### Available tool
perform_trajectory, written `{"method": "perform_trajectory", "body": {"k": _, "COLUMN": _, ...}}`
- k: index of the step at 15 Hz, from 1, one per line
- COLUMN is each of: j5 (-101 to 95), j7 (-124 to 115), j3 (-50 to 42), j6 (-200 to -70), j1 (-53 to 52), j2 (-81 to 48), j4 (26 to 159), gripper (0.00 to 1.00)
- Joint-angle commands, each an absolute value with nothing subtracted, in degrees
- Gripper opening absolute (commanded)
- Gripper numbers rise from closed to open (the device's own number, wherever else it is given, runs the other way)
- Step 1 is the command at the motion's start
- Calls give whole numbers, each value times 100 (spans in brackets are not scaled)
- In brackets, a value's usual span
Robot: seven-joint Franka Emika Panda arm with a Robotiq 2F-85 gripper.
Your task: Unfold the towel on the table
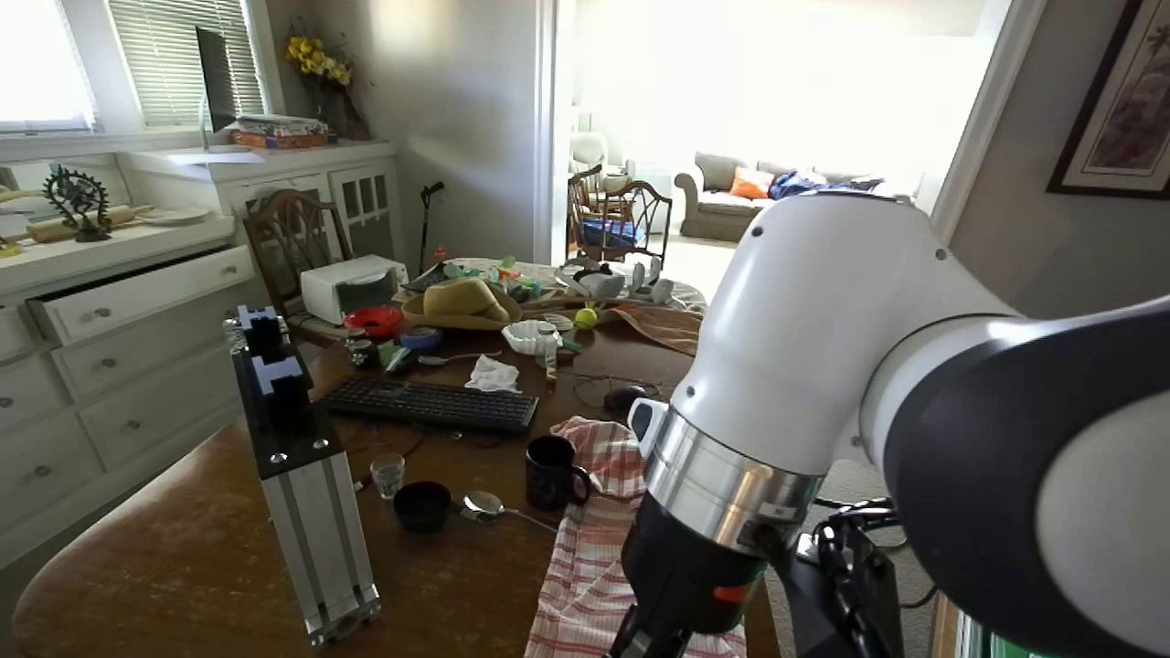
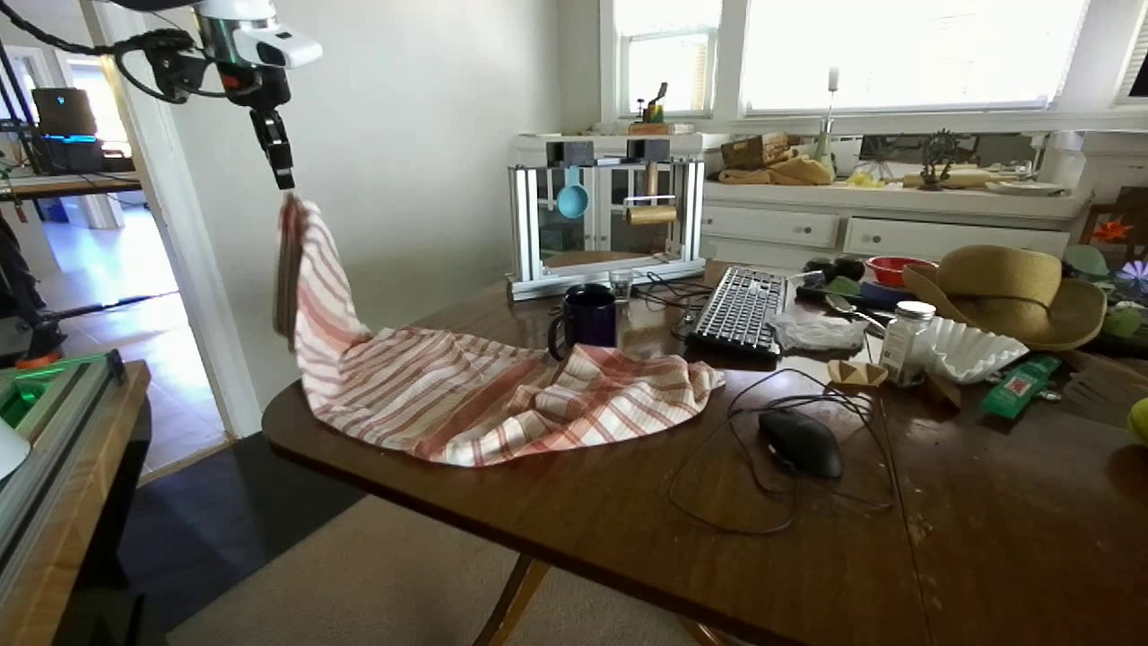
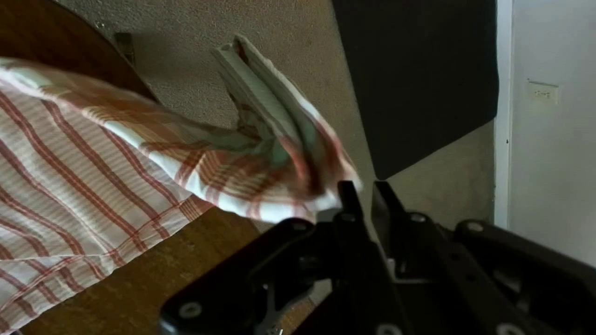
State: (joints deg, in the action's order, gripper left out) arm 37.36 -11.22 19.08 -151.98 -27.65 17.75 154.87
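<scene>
The red-and-white striped towel [image 2: 466,390] lies crumpled over one end of the dark brown table [image 2: 682,556]. One end of it rises past the table edge to just under my gripper [image 2: 285,182]. In the wrist view, a narrow gap parts the fingertips of the gripper [image 3: 362,186], and no cloth shows between them. The raised end of the towel [image 3: 260,181] is beside the left finger, blurred; whether it touches is unclear. Folded layers hang there above the floor. In an exterior view the towel [image 1: 594,557] is partly behind the arm, and the fingertips are cut off by the frame.
A dark mug [image 2: 590,314] stands against the towel's far side. Near it are a small black bowl [image 1: 422,505], a glass [image 1: 388,475] and a spoon [image 1: 484,503]. A metal frame [image 2: 610,215], a keyboard [image 2: 740,309] and a corded mouse [image 2: 801,442] also occupy the table.
</scene>
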Motion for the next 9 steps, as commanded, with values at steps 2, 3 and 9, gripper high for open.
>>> {"method": "perform_trajectory", "body": {"k": 2, "j5": 3986, "j7": -839, "j3": 1681, "j6": -15213, "j1": -2676, "j2": 1642, "j4": 15172, "gripper": 53}}
{"method": "perform_trajectory", "body": {"k": 3, "j5": 3884, "j7": -911, "j3": 1656, "j6": -15197, "j1": -2588, "j2": 1704, "j4": 15124, "gripper": 62}}
{"method": "perform_trajectory", "body": {"k": 9, "j5": 2741, "j7": -1460, "j3": 1593, "j6": -15269, "j1": -1688, "j2": 1771, "j4": 15128, "gripper": 100}}
